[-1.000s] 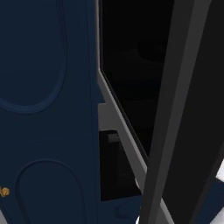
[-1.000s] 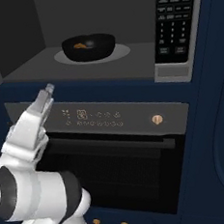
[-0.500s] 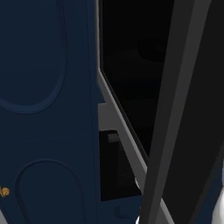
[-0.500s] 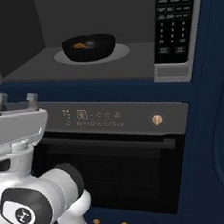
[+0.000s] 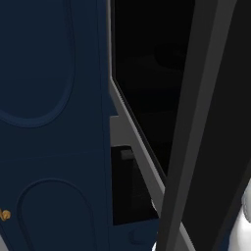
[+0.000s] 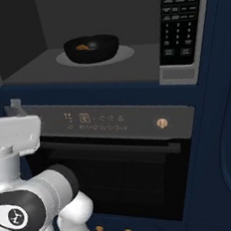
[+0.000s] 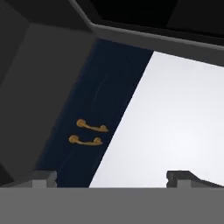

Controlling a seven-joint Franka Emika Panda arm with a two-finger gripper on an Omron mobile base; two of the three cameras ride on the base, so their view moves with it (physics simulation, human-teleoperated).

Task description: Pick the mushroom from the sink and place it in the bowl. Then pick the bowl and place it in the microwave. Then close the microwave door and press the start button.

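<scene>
My gripper (image 7: 111,178) is spread open and empty, tips barely showing, while the bowl (image 6: 91,48) sits inside the microwave (image 6: 100,36) with the mushroom (image 6: 82,47) half hidden by its rim, and the microwave door (image 5: 206,127) stands open.

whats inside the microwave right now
The black bowl sits on the round plate inside the open microwave, with a small tan piece, likely the mushroom, in it. The bowl's near wall hides the bowl's bottom.
</scene>
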